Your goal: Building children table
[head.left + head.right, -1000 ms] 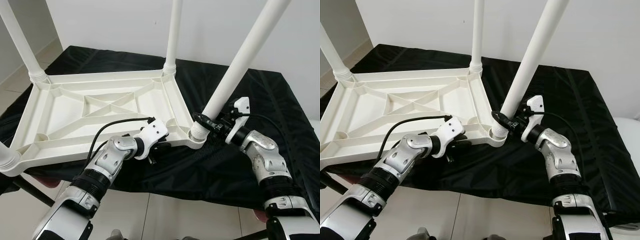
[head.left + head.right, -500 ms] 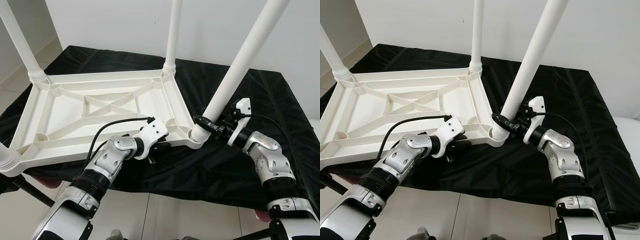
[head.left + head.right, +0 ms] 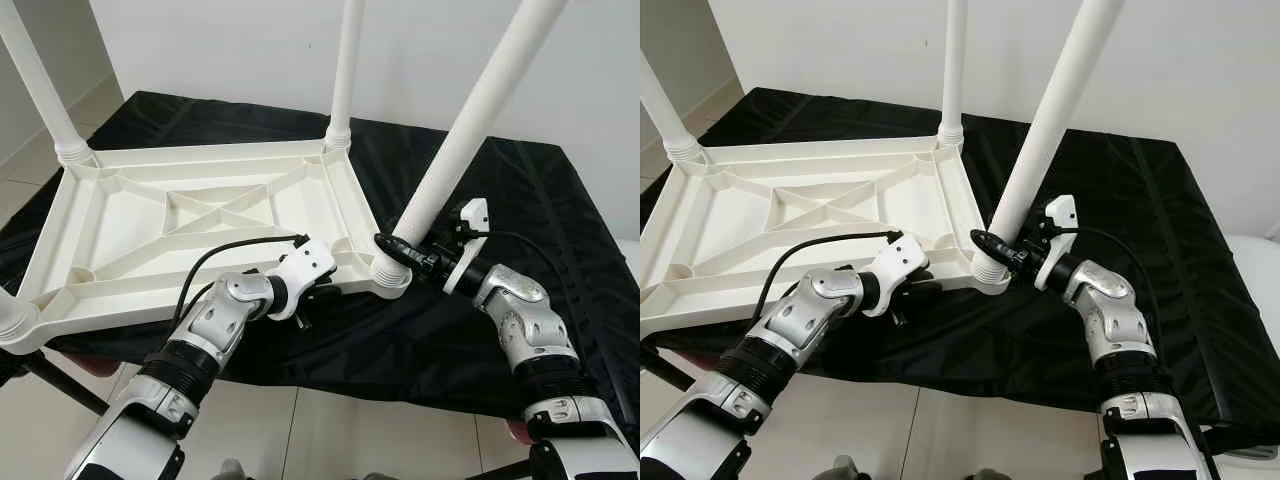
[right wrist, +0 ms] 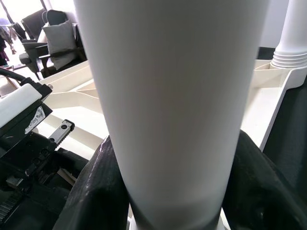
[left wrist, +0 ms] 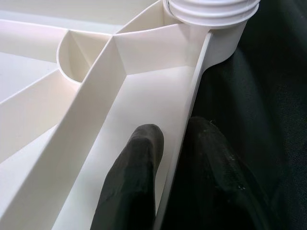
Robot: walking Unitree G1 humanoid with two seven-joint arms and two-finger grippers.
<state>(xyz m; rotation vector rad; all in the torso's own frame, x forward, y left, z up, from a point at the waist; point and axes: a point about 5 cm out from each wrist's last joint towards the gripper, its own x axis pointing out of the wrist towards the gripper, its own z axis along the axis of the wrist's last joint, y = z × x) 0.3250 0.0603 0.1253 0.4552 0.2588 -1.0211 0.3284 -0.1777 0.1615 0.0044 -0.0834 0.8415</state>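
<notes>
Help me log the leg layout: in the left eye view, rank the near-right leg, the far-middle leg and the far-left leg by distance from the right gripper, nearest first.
1. Near-right leg: gripped by the right gripper just above its socket.
2. Far-middle leg: at the tabletop's far corner, up and to the left.
3. Far-left leg: across the upturned tabletop, at its far left corner.

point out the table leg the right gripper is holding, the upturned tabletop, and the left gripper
table leg [image 3: 455, 160], left eye view, middle of the white shaft
tabletop [image 3: 120, 215], left eye view, ribbed underside
left gripper [image 5: 175, 143], left wrist view, between the fingertips straddling the tabletop's rim
</notes>
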